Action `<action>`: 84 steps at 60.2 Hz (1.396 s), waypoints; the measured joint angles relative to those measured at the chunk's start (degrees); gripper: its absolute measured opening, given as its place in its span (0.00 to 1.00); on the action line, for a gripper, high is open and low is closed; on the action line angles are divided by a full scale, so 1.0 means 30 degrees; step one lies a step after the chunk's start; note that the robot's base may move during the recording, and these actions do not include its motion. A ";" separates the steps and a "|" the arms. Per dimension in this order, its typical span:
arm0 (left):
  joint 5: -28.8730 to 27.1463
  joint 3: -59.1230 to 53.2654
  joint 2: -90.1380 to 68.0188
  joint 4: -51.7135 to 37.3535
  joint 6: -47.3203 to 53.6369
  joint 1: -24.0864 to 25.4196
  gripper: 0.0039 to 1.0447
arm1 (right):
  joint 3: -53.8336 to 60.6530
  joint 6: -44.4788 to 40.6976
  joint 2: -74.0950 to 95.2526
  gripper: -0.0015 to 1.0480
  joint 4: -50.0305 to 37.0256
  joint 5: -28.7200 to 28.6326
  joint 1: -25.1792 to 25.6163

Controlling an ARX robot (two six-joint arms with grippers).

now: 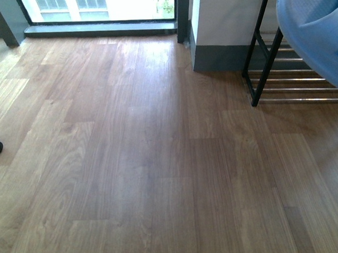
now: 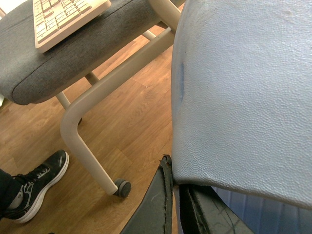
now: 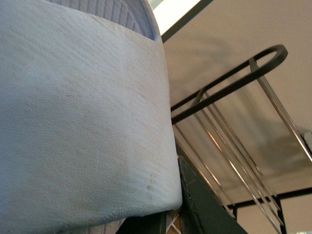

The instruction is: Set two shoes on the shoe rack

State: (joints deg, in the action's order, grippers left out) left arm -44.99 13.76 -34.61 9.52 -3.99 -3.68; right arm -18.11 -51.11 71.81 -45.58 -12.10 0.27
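Where the left wrist camera looked down, we saw our left claw (image 2: 181, 212) clamped on one pale blue rubber slide (image 2: 243, 97), its two dark, scuffed fingers (image 2: 156, 209) pinching the edge of a pebble-grained, gently domed surface. Our right claw (image 3: 173, 219) held a second pale blue slide (image 3: 78, 122) the same way, closed narrow around a broad strap of fine leathery grain with a small brown fleck near its edge. That slide hung close beside the low shoe rack (image 1: 264, 79), whose black metal post curved into a loop and carried several thin chrome bars; we could not tell whether slide and rack touched. Below lay a wood-grain laminate floor (image 1: 131, 162). Beneath the left arm stood one chair with a grey woven fabric seat (image 2: 58, 63), cream tubular legs and one small grey caster (image 2: 122, 187). One cream keyboard (image 2: 63, 17) lay on the seat, its key legends too small to read. One black mesh sneaker (image 2: 39, 185) with a white sole, worn on a foot, rested on the floor nearby.
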 joint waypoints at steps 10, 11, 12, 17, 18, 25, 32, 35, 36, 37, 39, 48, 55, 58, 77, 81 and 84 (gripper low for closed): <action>0.0022 0.0000 0.0007 0.0000 0.0000 0.0000 0.01 | 0.0000 -0.0015 0.0000 0.01 0.0000 0.0058 -0.0022; 0.0022 0.0000 0.0007 0.0000 0.0000 0.0000 0.01 | 0.0000 -0.0022 0.0000 0.01 0.0000 0.0058 -0.0007; 0.0022 0.0000 0.0007 0.0000 0.0000 0.0000 0.01 | -0.0007 -0.0022 -0.0007 0.01 0.0000 0.0058 -0.0007; 0.0029 0.0000 0.0007 0.0000 0.0000 0.0000 0.01 | -0.0007 -0.0022 -0.0007 0.01 0.0000 0.0015 0.0000; 0.0029 0.0000 0.0007 0.0000 0.0000 0.0000 0.01 | -0.0007 -0.0029 -0.0007 0.01 0.0000 0.0015 0.0000; 0.0051 0.0000 0.0007 0.0000 0.0007 0.0000 0.01 | -0.0007 -0.0051 -0.0015 0.01 0.0000 0.0051 0.0007; 0.0051 0.0000 0.0007 0.0000 0.0000 0.0000 0.01 | -0.0007 -0.0051 -0.0015 0.01 0.0000 0.0058 0.0015; 0.0044 0.0000 0.0007 0.0000 0.0000 0.0000 0.01 | -0.0007 -0.0051 -0.0015 0.01 0.0000 0.0051 0.0015; 0.0051 0.0000 0.0015 0.0000 0.0000 0.0000 0.01 | -0.0007 -0.0051 -0.0029 0.01 0.0000 0.0051 0.0015; 0.0058 0.0000 0.0015 0.0000 0.0000 0.0000 0.01 | -0.0007 -0.0051 -0.0029 0.01 0.0000 0.0051 0.0015; 0.0058 0.0000 0.0007 0.0000 0.0007 0.0000 0.01 | -0.0007 -0.0051 -0.0022 0.01 0.0000 0.0080 0.0022; 0.0066 0.0000 0.0015 0.0000 0.0007 0.0000 0.01 | -0.0007 -0.0058 -0.0022 0.01 0.0000 0.0087 0.0051; 0.0124 0.0000 0.0007 0.0000 0.0007 -0.0007 0.01 | -0.0007 -0.0058 -0.0022 0.01 0.0000 0.0160 0.0102; 0.0117 0.0000 0.0007 0.0000 0.0007 -0.0007 0.01 | -0.0007 -0.0058 -0.0029 0.01 0.0000 0.0073 0.0087; 0.0131 -0.0029 0.0000 0.0007 0.0000 -0.0007 0.01 | 0.0000 -0.0066 0.0073 0.01 0.0029 0.0058 0.0080; 0.0131 -0.0029 0.0007 0.0007 0.0007 -0.0015 0.01 | 0.0000 -0.0066 0.0080 0.01 0.0029 0.0073 0.0073; 0.0117 -0.0029 0.0007 0.0007 0.0000 -0.0015 0.01 | 0.0000 -0.0073 0.0073 0.01 0.0029 0.0087 0.0080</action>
State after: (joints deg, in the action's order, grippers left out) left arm -44.64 13.67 -34.59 9.54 -3.99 -3.73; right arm -18.11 -51.33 72.03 -45.50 -11.84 0.51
